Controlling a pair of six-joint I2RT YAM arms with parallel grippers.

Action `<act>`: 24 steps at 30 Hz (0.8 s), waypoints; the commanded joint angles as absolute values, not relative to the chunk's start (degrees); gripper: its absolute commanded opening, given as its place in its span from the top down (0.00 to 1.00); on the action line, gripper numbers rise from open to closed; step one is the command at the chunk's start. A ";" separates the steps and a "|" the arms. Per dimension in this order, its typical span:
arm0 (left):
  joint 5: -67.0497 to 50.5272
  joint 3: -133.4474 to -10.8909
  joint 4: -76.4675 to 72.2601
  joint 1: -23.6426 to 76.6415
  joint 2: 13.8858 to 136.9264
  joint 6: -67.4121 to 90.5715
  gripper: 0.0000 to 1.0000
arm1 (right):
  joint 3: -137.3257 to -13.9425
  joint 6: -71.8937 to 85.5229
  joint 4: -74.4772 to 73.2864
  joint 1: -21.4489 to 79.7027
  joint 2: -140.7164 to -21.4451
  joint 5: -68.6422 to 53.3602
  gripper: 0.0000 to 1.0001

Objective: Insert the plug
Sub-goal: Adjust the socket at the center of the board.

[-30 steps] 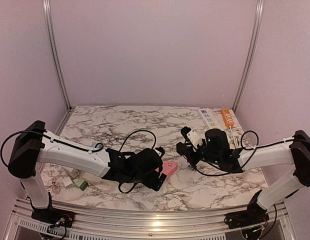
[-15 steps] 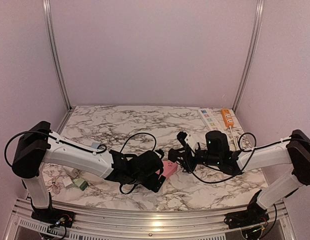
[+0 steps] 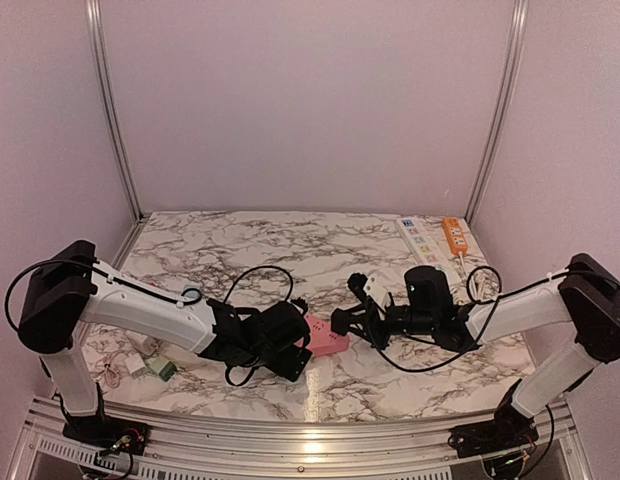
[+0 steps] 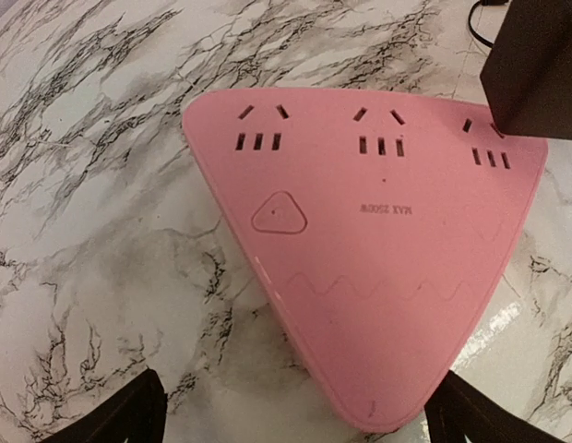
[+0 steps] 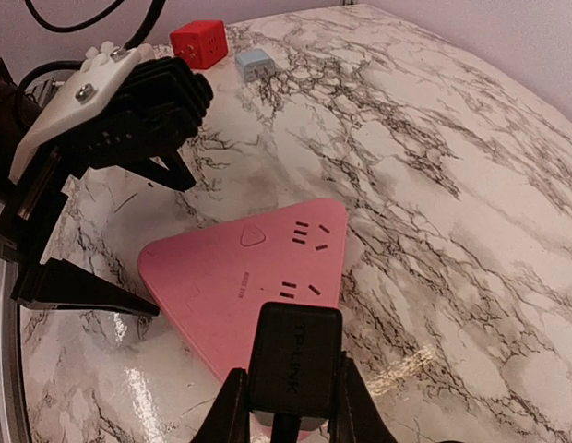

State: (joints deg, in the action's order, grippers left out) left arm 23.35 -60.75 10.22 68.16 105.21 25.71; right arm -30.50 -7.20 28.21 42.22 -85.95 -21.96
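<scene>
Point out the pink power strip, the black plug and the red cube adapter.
pink power strip (image 4: 378, 268): left wrist view, middle of its top face.
black plug (image 5: 295, 355): right wrist view, its lettered face.
red cube adapter (image 5: 198, 44): right wrist view, its near side.

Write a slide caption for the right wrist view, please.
Right gripper holds the black plug over the pink power strip.

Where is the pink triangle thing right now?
In the top view the pink power strip lies flat on the marble table, front middle, between the open left hand and the right hand holding the black plug.
</scene>
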 commanded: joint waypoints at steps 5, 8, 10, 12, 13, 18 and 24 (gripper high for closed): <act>24.53 -59.87 10.65 67.59 102.88 25.14 0.01 | -32.32 -5.08 32.34 42.12 -87.58 -26.72 1.00; 23.65 -59.22 9.58 67.59 102.39 25.14 0.01 | -31.43 -2.76 34.63 42.11 -87.16 -26.30 1.00; 23.07 -58.79 9.12 67.59 101.95 25.15 0.01 | -30.62 -1.20 36.65 42.10 -86.74 -25.88 1.00; 22.90 -58.51 8.76 67.59 101.52 25.02 0.01 | -29.82 -0.45 38.41 42.10 -86.43 -25.12 1.00; 22.83 -58.45 8.71 67.59 101.26 25.03 0.01 | -29.41 -0.41 39.18 42.14 -86.40 -24.85 1.00; 22.68 -58.45 8.48 67.59 100.10 24.40 0.01 | -28.04 1.51 41.56 42.10 -87.43 -24.28 1.00; 22.50 -58.36 8.02 67.59 99.21 24.25 0.01 | -27.58 2.99 43.94 42.12 -90.50 -26.62 1.00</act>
State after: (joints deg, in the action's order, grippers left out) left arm 22.94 -58.85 9.19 67.66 101.38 24.99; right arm -27.79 0.93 39.42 42.22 -88.47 -25.06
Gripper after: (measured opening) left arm 0.989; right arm 0.188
